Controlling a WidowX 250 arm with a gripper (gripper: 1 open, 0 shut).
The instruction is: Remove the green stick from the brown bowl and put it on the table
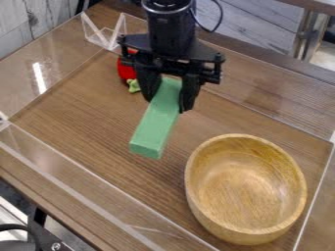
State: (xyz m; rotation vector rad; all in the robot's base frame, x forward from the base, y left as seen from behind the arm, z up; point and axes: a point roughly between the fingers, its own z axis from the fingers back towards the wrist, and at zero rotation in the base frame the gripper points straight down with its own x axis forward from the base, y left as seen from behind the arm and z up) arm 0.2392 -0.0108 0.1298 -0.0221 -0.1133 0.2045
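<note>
The green stick (156,123) hangs tilted above the table (78,113), its top end clamped between the fingers of my gripper (170,90), which is shut on it. Its lower end points toward the front left and looks to be clear of the tabletop. The brown bowl (245,188) sits at the front right, with nothing inside it. The stick is to the left of the bowl and outside its rim.
A red strawberry toy (124,71) with green leaves lies just behind the gripper, partly hidden by it. Low clear plastic walls (39,157) edge the table. A clear folded stand (101,32) is at the back left.
</note>
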